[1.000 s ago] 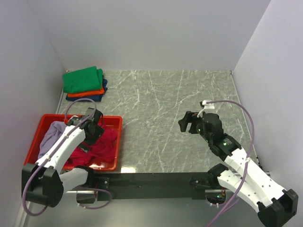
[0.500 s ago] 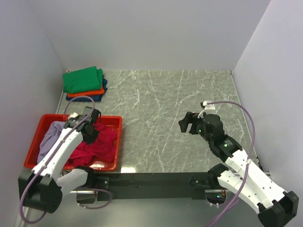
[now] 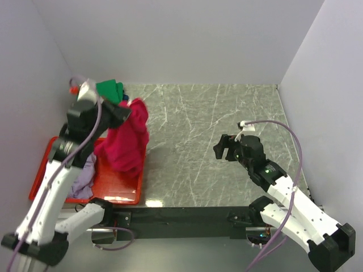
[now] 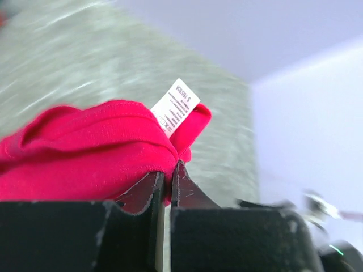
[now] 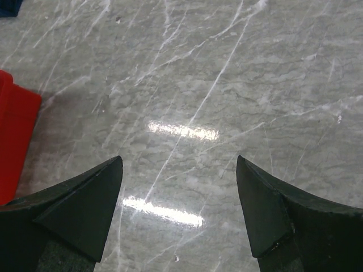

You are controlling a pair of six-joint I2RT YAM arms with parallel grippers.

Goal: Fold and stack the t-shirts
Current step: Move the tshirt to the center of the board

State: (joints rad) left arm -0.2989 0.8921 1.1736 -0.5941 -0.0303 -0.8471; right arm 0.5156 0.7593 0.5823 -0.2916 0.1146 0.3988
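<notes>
Left arm: white shell links, black joint housings, black base at 7 o'clock; mauve-grey cable running along it; white wrist block with a red-orange tip.
Right arm: same white-and-black build, base at 5 o'clock; small green light; mauve cable looping from a white plug.
Left gripper: flat black fingers, pale scuff specks.
Right gripper: black wedge fingers, tapering to points.
</notes>
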